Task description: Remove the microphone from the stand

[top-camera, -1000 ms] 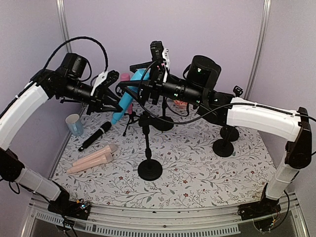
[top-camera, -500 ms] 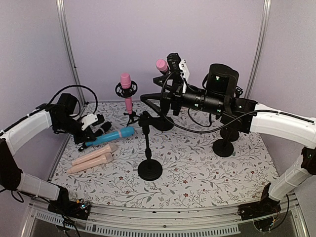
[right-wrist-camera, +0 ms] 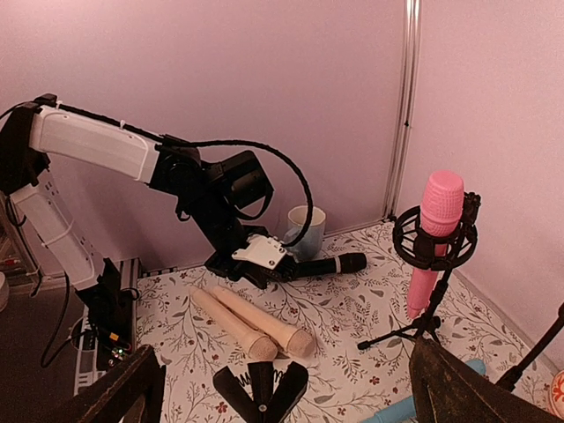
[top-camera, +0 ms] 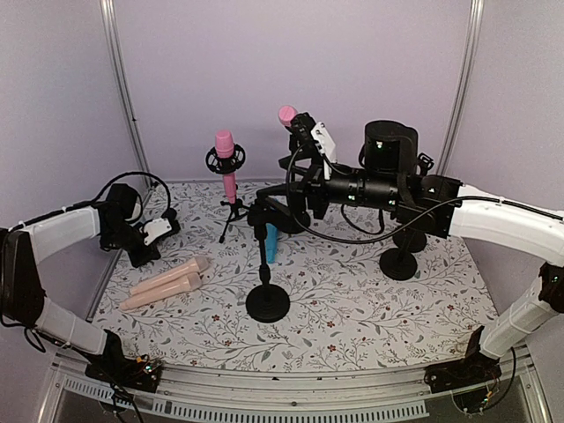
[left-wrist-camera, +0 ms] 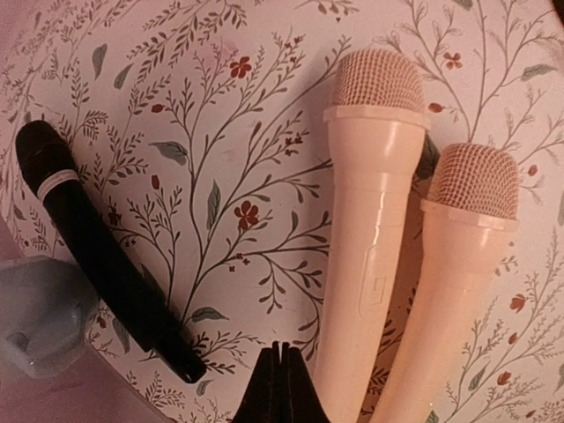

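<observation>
- We find the blue mic (top-camera: 270,242) lying flat on the mat (top-camera: 352,300), in no holder. From the top view it sits just behind the pole of the stand (top-camera: 265,273), running front to back. We cannot tell whether it touches the pole.
- The stand is upright on its round base near the middle of the mat, with its clip at the top of the pole.
- The right gripper (top-camera: 310,139) hangs high, to the right of the stand, level with its clip. Its jaws are spread wide with nothing between them, and its wrist camera looks across the mat toward the left arm.
- The left gripper (left-wrist-camera: 279,352) is low over the left side of the mat, fingers pressed together and gripping nothing.
- Under it we see two beige mics (left-wrist-camera: 370,220) side by side, touching, with their heads pointing the same way.
- A black mic (left-wrist-camera: 97,264) lies beside them but apart from them.
- A cup (right-wrist-camera: 304,231) stands in the rear left corner, close to one end of the black mic.
- A pink mic (top-camera: 226,154) stands upright in a ring mount on a small tripod, left of the stand and toward the rear.
- Of the second pink mic (top-camera: 287,115) we see only the head, just behind the right gripper. Its mount is hidden.
- Two more round bases (top-camera: 399,263) sit on the right, under the right arm.
</observation>
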